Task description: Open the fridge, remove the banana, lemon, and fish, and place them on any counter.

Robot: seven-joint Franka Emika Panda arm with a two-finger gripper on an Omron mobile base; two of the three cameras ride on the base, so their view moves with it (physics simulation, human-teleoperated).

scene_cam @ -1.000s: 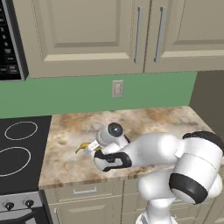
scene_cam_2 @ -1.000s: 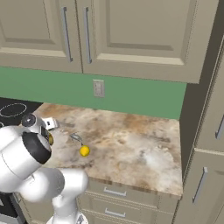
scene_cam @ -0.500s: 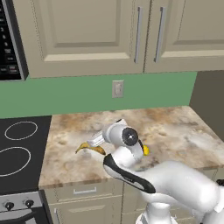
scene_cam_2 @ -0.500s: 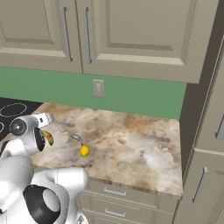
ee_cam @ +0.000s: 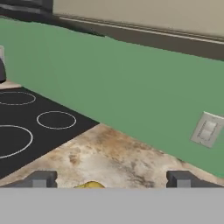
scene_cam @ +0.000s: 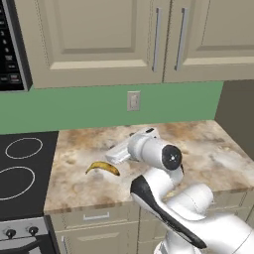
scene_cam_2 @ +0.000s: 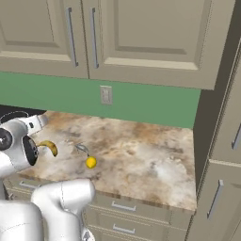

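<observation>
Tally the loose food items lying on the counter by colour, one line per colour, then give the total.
Yellow: 2, the banana and the lemon
Silver-grey: 1, the fish, thin and faint beside the lemon
Total: 3, all lying on the counter

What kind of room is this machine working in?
It looks like a home kitchen, computer-rendered: a speckled stone counter over drawers, beige wall cabinets above, and a black glass cooktop alongside. A banana and a lemon lie on the counter.
</observation>
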